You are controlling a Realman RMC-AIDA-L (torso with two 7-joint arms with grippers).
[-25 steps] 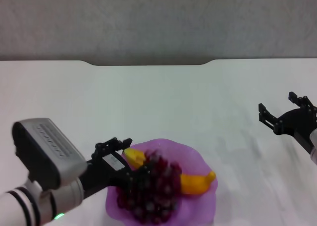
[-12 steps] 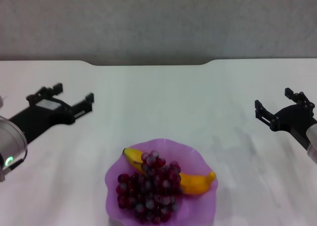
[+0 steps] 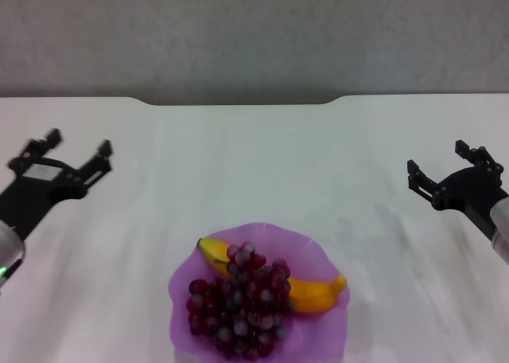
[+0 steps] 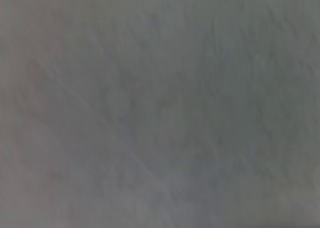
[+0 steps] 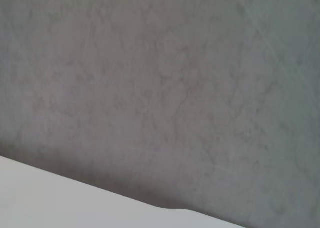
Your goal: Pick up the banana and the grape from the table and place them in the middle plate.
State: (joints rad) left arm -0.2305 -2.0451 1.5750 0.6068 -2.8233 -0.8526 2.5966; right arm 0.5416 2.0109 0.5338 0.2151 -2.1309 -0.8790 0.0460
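Placing step looks done: banana point(image 3: 314, 293) under grape point(image 3: 242, 307) in middle plate point(image 3: 318, 251); my left gripper point(image 3: 65, 162) and right gripper point(image 3: 449, 172) both spread wide, empty, well apart from it; I judge parking next

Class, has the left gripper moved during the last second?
Yes. The left gripper has drawn back from the middle plate toward the table's left side.

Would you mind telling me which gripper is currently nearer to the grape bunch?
Neither, clearly. The left gripper hangs open far to the left of the grape; the right gripper is open far to its right, similarly distant.
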